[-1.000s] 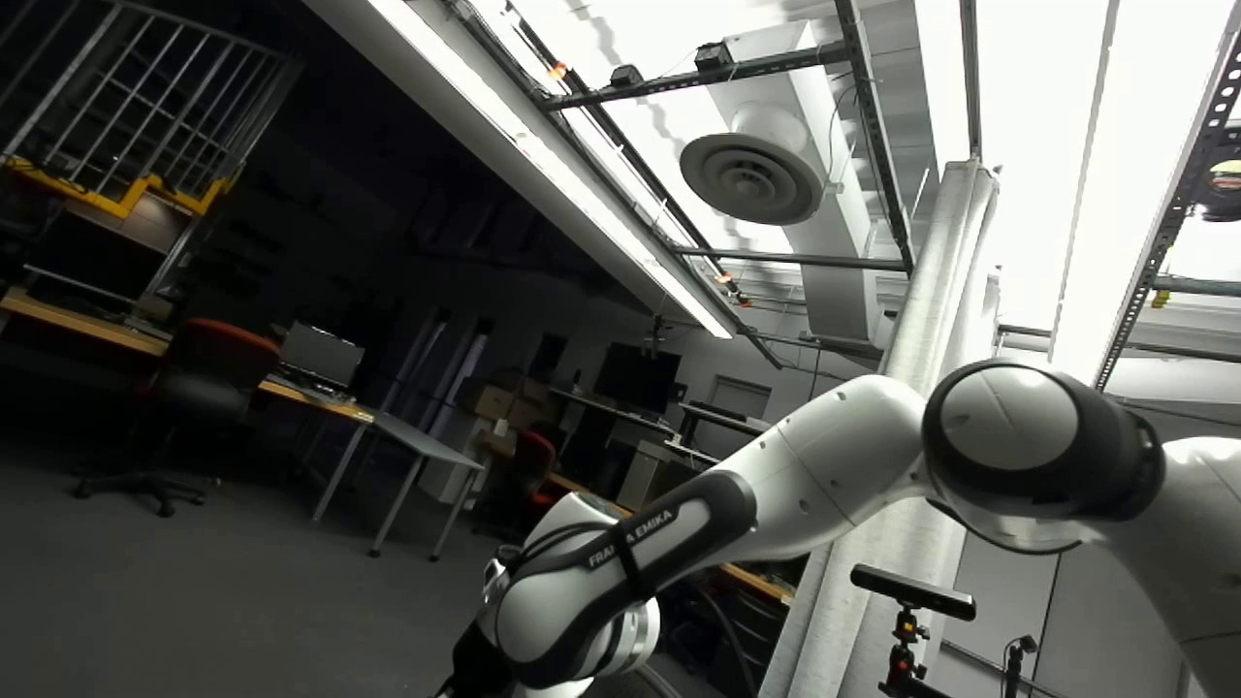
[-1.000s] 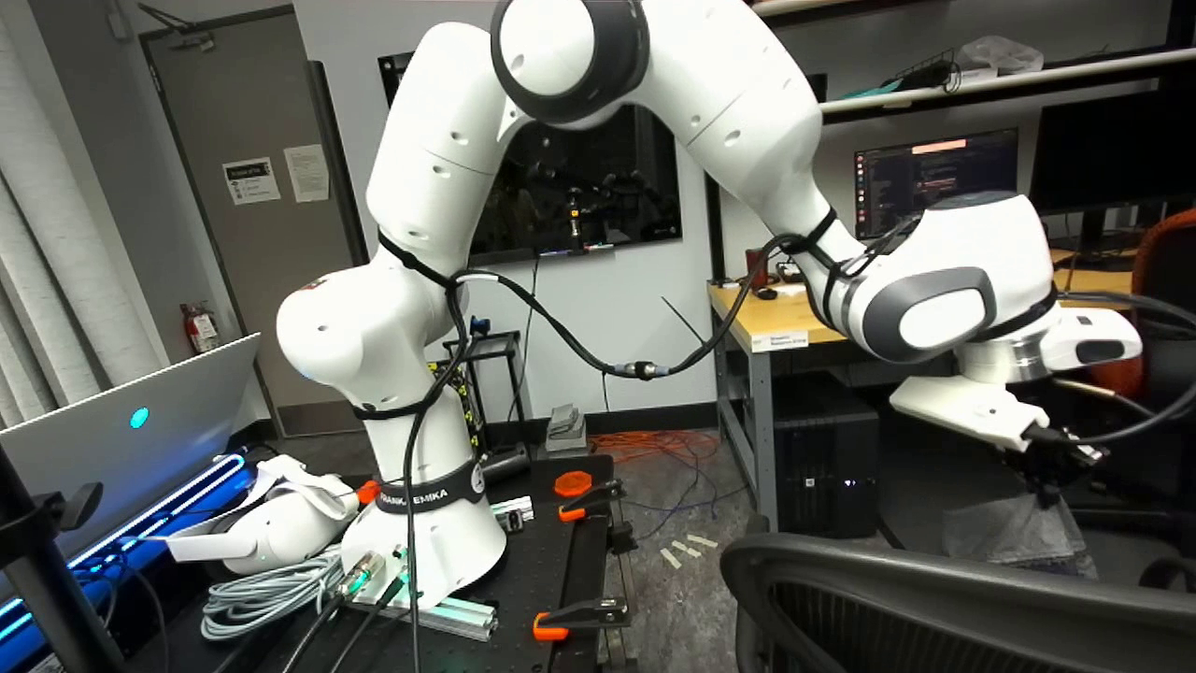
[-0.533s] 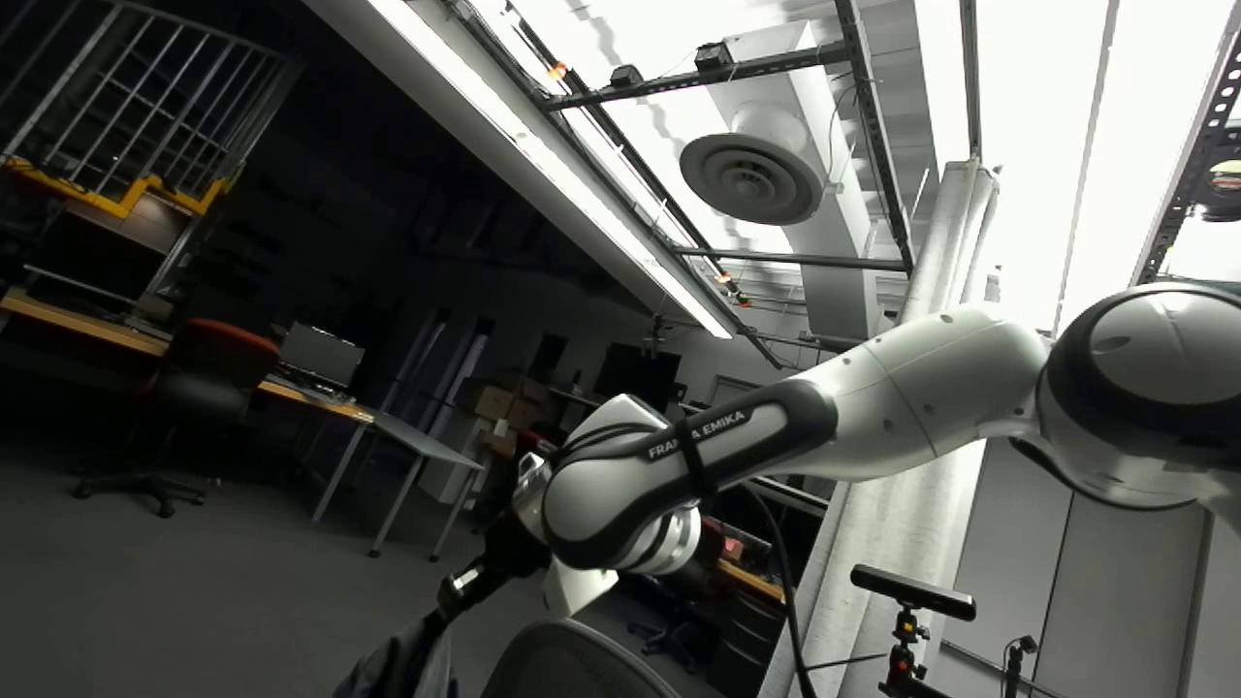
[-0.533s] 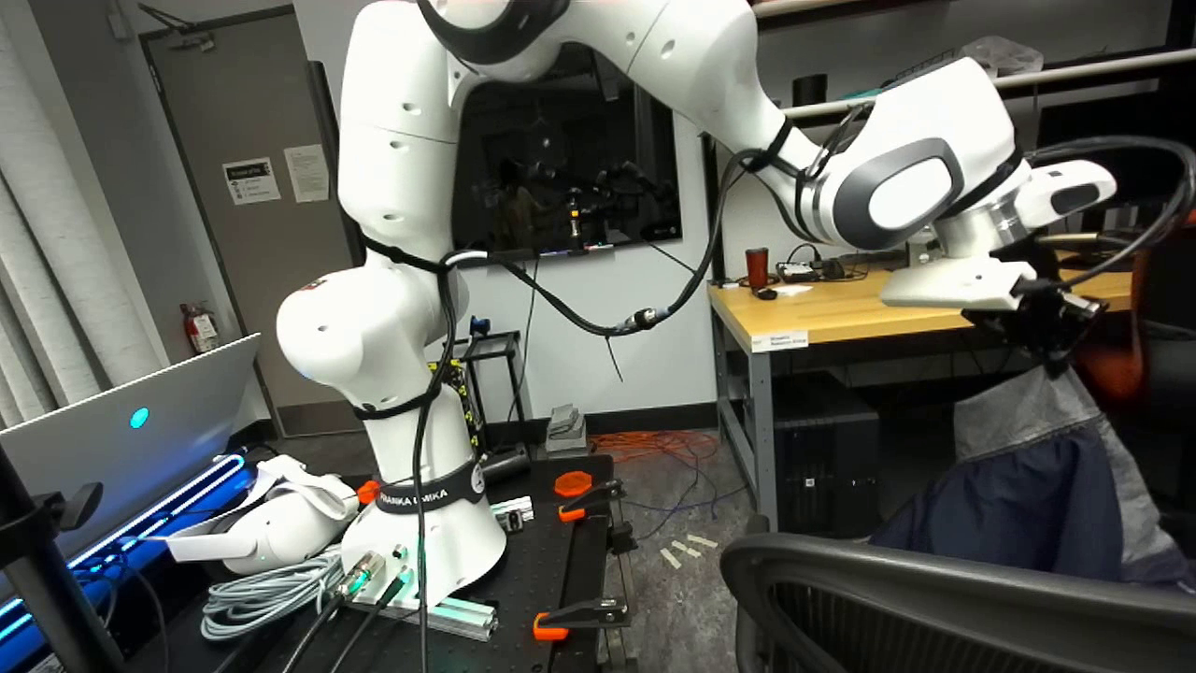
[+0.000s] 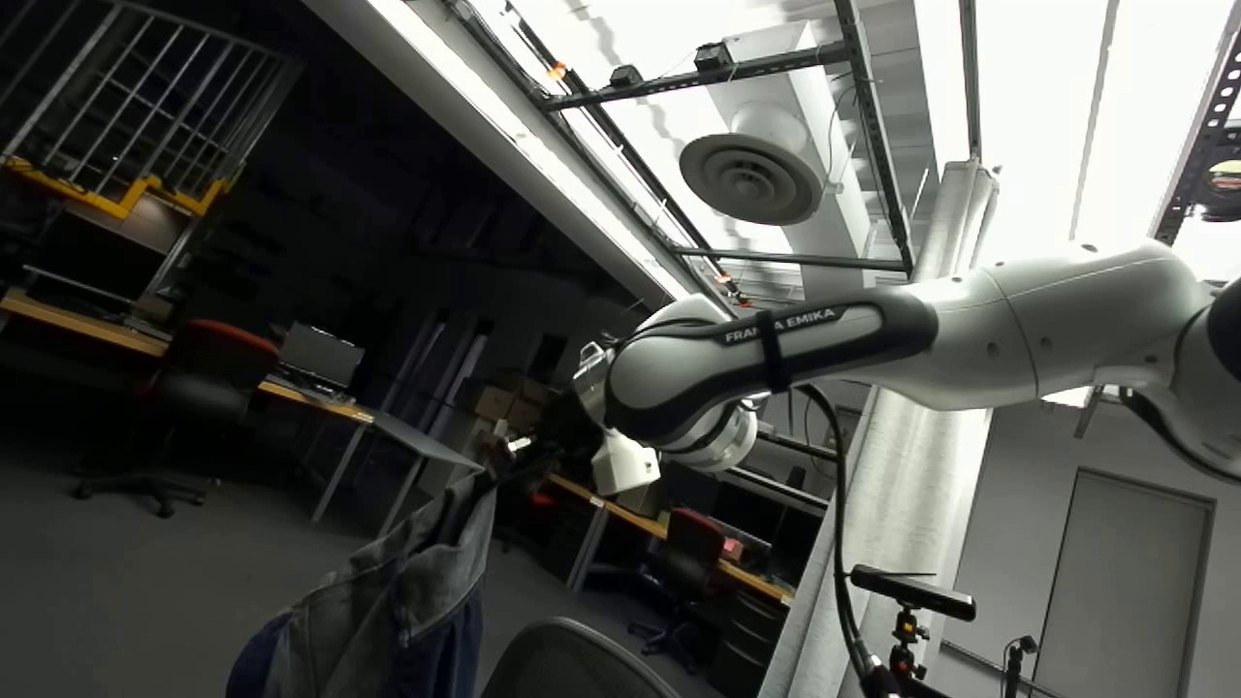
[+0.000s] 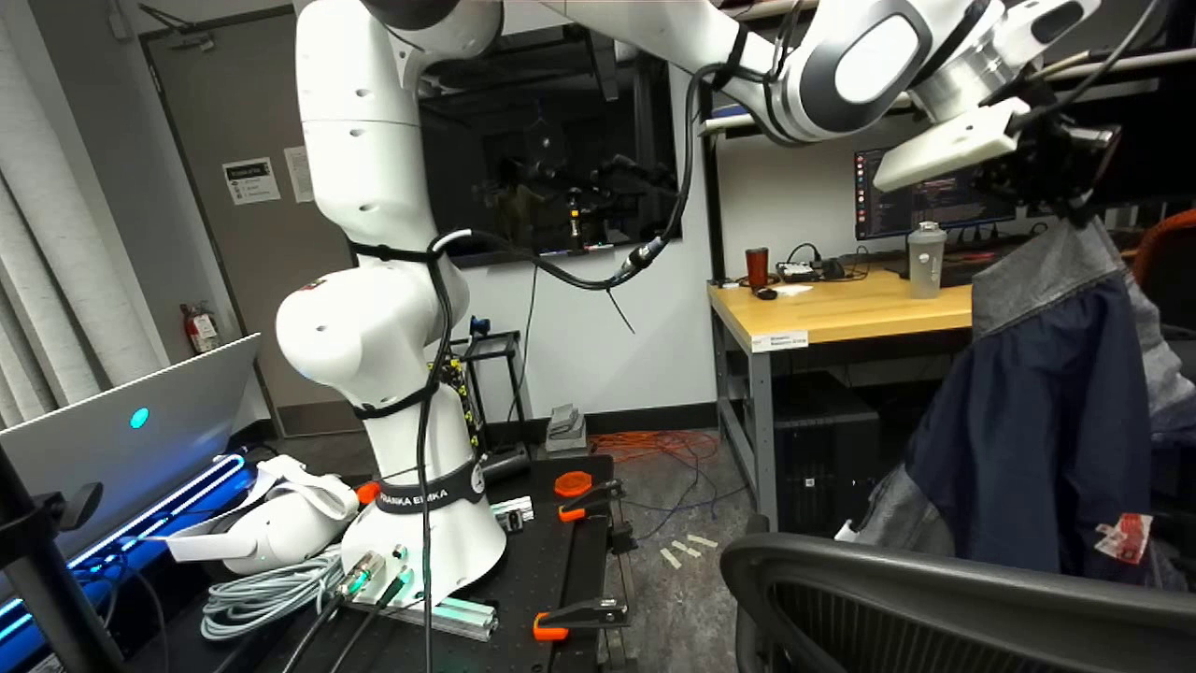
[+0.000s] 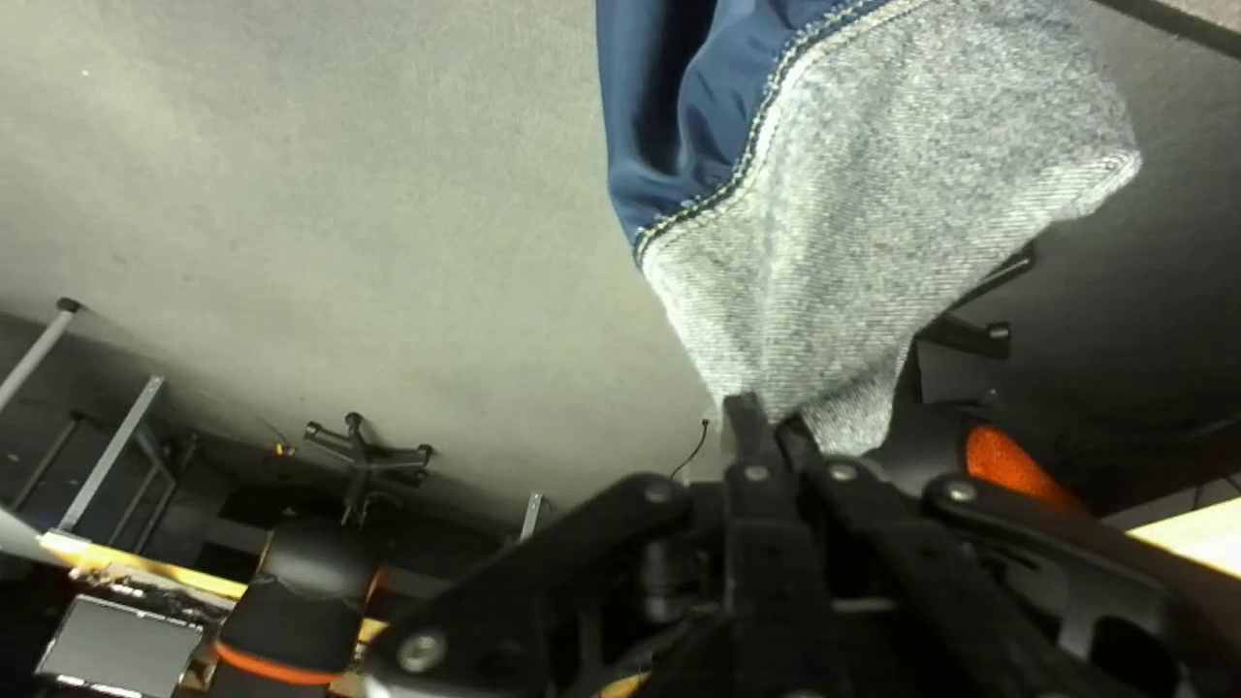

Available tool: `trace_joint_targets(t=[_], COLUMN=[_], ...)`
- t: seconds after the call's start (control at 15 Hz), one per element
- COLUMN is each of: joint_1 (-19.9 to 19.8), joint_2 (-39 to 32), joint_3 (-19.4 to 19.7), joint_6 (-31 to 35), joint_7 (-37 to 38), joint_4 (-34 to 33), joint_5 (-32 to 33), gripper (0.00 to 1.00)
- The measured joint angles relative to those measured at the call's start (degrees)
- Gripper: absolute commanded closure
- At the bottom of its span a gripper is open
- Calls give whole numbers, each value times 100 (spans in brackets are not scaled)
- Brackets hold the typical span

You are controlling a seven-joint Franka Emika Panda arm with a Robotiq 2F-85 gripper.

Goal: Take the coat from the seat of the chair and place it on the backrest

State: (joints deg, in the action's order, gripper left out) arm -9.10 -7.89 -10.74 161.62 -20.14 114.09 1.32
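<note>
Tool (image 7: pixel 773 415) and coat (image 6: pixel 1032 411) had risen since half a second earlier. The tool's fingers (image 7: pixel 753 499) were nearly together, pinching the coat's grey upper edge. Below them it hung limp, its lower end hidden behind the backrest (image 6: pixel 953 581) of the chair (image 5: pixel 577 667) in an exterior view.

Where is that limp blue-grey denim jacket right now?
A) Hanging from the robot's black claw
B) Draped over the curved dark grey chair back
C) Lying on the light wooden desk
A: in the wrist view the black two-fingered gripper pinches a bit of the blue-grey denim jacket, and in both exterior views the cloth hangs down from there.
</note>
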Motion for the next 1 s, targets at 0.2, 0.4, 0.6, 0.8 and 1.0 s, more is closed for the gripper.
trace_joint_targets(t=[0.2, 0.4, 0.6, 0.8, 1.0], joint_1=[0, -2, -19, -26, 90], joint_2=[446, 820, 1118, 1337, 1479], joint_3=[-23, -9, 97, 413, 1054], joint_6=[-196, -567, -916, -1165, -1398], joint_7=[-8, -110, -230, -278, -281], joint_4=[-63, -220, -444, -691, -982], joint_5=[-212, -589, -941, -1137, -1234], gripper=[99, 99, 99, 99, 99])
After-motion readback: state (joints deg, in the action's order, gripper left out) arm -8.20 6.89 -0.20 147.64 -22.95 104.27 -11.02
